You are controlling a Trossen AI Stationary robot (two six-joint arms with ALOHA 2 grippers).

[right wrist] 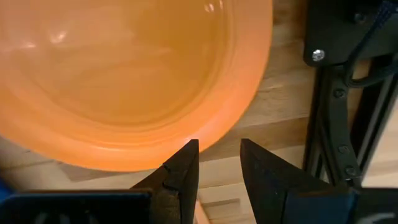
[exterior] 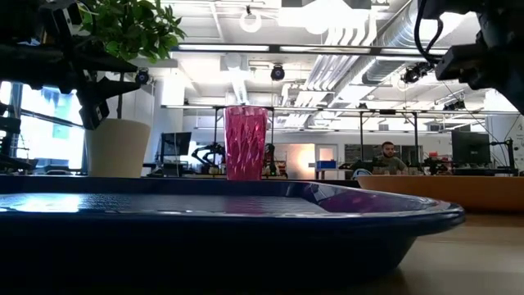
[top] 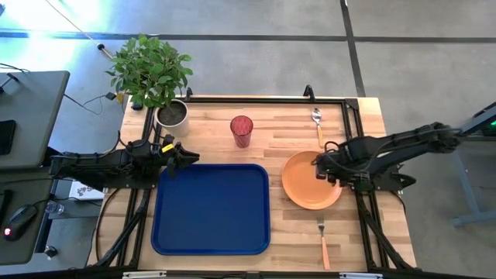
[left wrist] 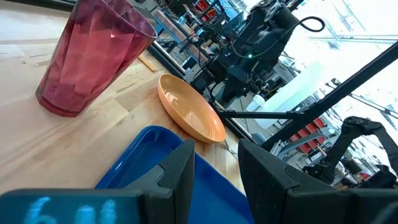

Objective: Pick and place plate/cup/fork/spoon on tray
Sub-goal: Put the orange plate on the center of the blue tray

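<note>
The right pincer (top: 321, 169), fingers narrowly apart and holding nothing, hangs over the plate's (top: 311, 180) lower-right rim, right of the tray (top: 211, 208). The plate comes first, I judge: next, lower and straddle its rim. The left pincer (top: 186, 158) waits, narrowly parted, at the tray's upper-left corner.

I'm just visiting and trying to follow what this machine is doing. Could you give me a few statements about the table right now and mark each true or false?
1. The plate already lies on the tray. False: it lies on the wood to the right of the tray.
2. The right gripper is above the plate, open and holding nothing. True.
3. The cup lies tipped on its side. False: it stands upright behind the tray.
4. The fork and spoon are both on the table, off the tray. True.
5. The left gripper holds the cup. False: it is open at the tray's back left corner.
</note>
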